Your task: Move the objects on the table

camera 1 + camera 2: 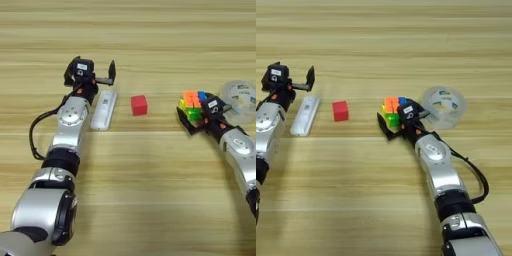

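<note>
We judge the multicoloured plastic puzzle cube (392, 112), right of the small red cube (340, 111), light, rigid and best pinched on opposite flat faces, where our right gripper (398, 122) is open beside it, while our left gripper (95, 76) gapes empty.

On the tabletop (150, 190) we find the remote-like bar (104, 109) furthest left, with the small cube (139, 105) just to its right. Well to the right lies the puzzle cube (393, 111), and the tape roll (443, 107) sits near its right side. Our left end effector (92, 75) stands just behind the bar's far end; our right end effector (401, 122) is beside the puzzle cube.
</note>
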Controlling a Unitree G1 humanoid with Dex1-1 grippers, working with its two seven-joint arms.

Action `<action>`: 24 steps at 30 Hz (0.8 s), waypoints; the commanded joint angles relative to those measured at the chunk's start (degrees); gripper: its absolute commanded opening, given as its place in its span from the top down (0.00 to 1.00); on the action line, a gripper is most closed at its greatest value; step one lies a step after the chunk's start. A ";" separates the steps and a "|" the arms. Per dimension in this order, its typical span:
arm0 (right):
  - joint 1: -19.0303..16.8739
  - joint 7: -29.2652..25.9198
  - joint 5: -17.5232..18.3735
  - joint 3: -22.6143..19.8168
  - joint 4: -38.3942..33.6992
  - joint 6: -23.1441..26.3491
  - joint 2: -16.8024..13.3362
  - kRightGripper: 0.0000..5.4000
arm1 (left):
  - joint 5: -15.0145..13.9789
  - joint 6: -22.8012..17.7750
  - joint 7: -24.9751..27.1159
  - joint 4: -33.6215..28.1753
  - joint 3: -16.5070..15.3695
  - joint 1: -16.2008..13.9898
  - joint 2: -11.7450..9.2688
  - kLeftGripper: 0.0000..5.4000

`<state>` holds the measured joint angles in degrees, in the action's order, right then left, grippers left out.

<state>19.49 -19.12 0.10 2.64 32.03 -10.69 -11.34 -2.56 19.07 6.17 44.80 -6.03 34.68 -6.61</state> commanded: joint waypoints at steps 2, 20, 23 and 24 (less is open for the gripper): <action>1.38 0.38 -0.34 -0.27 1.46 0.59 -0.12 0.01 | 0.41 0.30 -0.52 0.17 0.15 0.69 -0.18 0.00; 1.03 -0.33 0.55 -0.59 -0.02 -2.94 0.33 0.23 | 0.39 0.21 -0.64 -0.02 0.32 0.57 -0.16 0.00; 1.17 -0.27 0.53 -0.63 0.19 -3.51 0.52 0.29 | 0.40 0.23 -0.69 0.08 0.32 0.61 -0.14 0.00; 1.21 -0.31 0.50 -0.60 0.27 -3.72 0.59 0.31 | 0.41 0.23 -0.70 0.11 0.31 0.62 -0.14 0.00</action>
<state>19.98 -19.20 0.20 2.29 32.37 -13.45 -11.00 -2.55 19.08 5.73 44.79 -5.90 34.68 -6.60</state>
